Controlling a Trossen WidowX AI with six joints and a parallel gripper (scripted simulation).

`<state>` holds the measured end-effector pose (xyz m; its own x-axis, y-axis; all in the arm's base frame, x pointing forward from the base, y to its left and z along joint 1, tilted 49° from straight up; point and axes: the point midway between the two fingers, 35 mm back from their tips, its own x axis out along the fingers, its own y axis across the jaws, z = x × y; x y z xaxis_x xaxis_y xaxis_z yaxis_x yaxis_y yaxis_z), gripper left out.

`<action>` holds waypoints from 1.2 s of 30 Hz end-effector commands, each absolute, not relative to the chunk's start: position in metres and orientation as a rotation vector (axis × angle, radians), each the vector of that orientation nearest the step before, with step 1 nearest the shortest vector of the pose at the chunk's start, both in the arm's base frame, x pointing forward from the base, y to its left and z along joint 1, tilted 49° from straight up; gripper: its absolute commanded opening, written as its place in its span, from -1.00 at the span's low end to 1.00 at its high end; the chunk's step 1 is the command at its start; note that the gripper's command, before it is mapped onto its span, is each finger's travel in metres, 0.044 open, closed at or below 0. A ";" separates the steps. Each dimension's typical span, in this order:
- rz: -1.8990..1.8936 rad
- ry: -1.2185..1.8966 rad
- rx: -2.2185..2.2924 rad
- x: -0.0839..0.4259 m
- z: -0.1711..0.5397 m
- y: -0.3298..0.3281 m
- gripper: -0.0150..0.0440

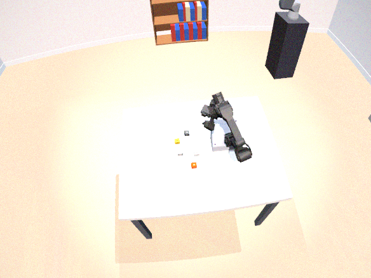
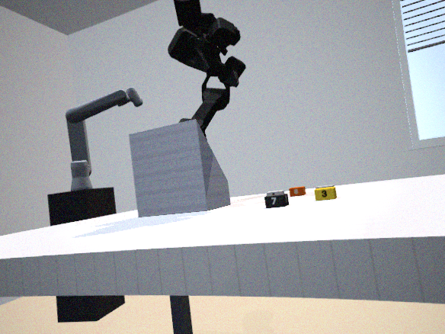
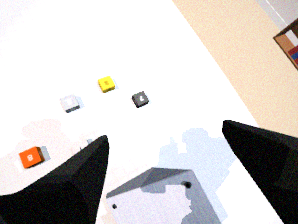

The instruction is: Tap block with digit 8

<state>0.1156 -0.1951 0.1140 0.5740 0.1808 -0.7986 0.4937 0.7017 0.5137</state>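
Observation:
An orange block point(image 1: 194, 165) point(image 2: 297, 191) point(image 3: 31, 157) shows a digit that looks like 8 in the wrist view. A black block point(image 1: 187, 132) point(image 2: 276, 200) point(image 3: 140, 99) shows 7. A yellow block point(image 1: 177, 141) point(image 2: 324, 193) point(image 3: 106, 84) shows 3. Two whitish blocks lie among them: one point(image 1: 180, 154) point(image 3: 70, 103) has an unreadable digit, the other point(image 1: 196, 154) point(image 3: 89, 143) is partly hidden by the left finger in the wrist view. My gripper point(image 1: 203, 117) point(image 3: 166, 133) is open and empty, high above the table, away from all the blocks.
A large pale box point(image 1: 219, 136) point(image 2: 168, 171) point(image 3: 150, 202) stands on the table point(image 1: 152, 197) below my arm, on the arm's side of the blocks. A bookshelf point(image 1: 181, 20) and a black pedestal point(image 1: 284, 47) with another arm stand beyond the table.

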 end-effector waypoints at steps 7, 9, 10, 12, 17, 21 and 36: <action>0.188 1.176 0.777 0.190 0.050 -0.213 0.86; 0.260 1.214 0.775 0.204 0.033 -0.211 0.86; 0.296 1.233 0.773 0.212 0.024 -0.209 0.86; 0.367 1.272 0.769 0.226 0.005 -0.204 0.86; 0.520 1.356 0.759 0.252 -0.042 -0.184 0.86; 0.525 1.359 0.759 0.253 -0.044 -0.183 0.86; 0.525 1.359 0.759 0.253 -0.044 -0.183 0.86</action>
